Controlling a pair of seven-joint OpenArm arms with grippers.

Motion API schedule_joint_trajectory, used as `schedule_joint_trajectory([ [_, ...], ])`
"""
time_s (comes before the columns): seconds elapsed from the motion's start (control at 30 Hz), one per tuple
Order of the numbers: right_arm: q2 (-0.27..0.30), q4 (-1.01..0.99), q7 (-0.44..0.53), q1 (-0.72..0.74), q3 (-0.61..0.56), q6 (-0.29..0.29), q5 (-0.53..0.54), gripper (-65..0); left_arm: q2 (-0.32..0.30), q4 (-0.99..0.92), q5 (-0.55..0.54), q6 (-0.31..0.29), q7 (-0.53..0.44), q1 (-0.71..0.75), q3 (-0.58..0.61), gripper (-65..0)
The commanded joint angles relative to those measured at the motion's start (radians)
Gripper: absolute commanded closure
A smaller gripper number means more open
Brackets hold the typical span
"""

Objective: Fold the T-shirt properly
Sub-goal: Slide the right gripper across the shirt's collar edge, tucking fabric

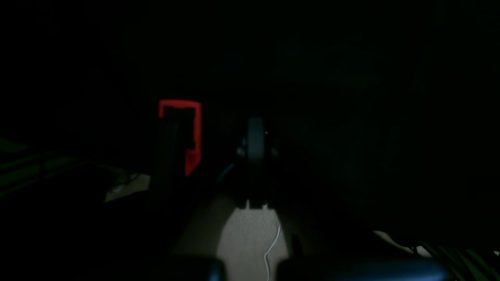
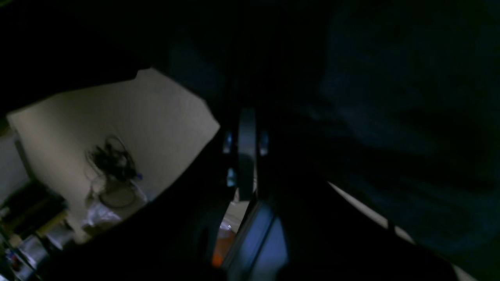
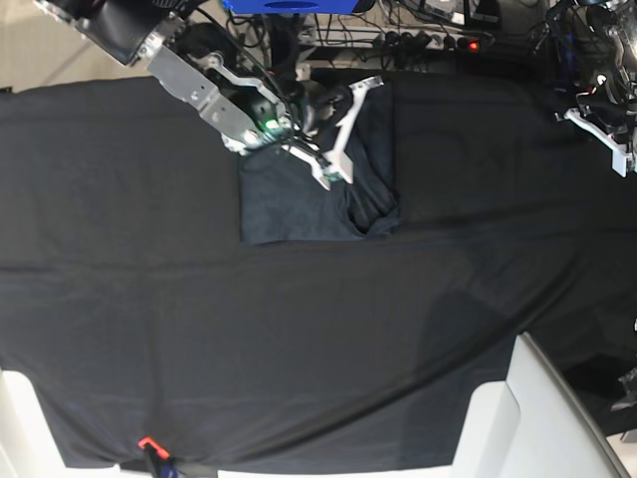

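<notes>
Base view, from above. The T-shirt (image 3: pixel 304 194), a slate-grey knit slightly bluer than its surroundings, lies as a folded, roughly rectangular bundle on the far middle of the counter (image 3: pixel 299 329), which is draped in a plain black cloth (image 3: pixel 119 249). Its left and near edges are straight; its right near corner is rumpled and rounded.

My right arm (image 3: pixel 199 85) reaches in from the far left corner, and my right fingers (image 3: pixel 333 164) rest on the upper part of the shirt with the tips drawn together. Whether a fold of the fabric is caught between them cannot be told.

My left fingers (image 3: pixel 609 139) sit at the far right edge of the counter, well apart from the shirt, also pressed together and holding nothing.

Wrist views. Both are nearly black. The left wrist view shows a red-edged frame (image 1: pixel 189 132) over pale floor (image 1: pixel 250 234); the right wrist view shows dark bluish fabric (image 2: pixel 410 136) filling its right side.
</notes>
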Motion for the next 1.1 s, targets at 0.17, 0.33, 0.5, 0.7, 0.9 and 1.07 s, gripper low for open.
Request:
schedule_joint_trajectory([
  [0.17,-0.012,0.016,0.005,0.107,-0.189,0.005,0.010,0.0,-0.022,0.018,-0.008,0.003,-0.014,-0.004,-0.007,0.0],
  [0.33,-0.002,0.090,0.005,0.125,-0.174,0.004,0.013,0.0,-0.022,0.018,-0.007,0.003,-0.014,-0.004,-0.007,0.0],
  [0.5,0.009,0.122,-0.034,0.082,-0.012,0.004,0.010,0.0,-0.022,0.018,-0.007,0.003,-0.014,0.003,-0.007,0.0],
  [0.7,0.011,0.038,-0.031,0.108,-0.003,0.004,0.008,0.0,-0.022,0.018,-0.007,0.003,-0.014,0.000,-0.007,0.0],
  [0.9,0.003,-0.039,0.032,0.110,-0.008,0.008,0.008,0.0,-0.022,0.018,-0.007,0.003,-0.014,-0.004,-0.007,0.0],
  [1.07,-0.037,-0.071,0.034,0.110,-0.009,0.010,0.008,0.0,-0.022,0.018,-0.007,0.003,-0.014,-0.004,-0.007,0.0],
])
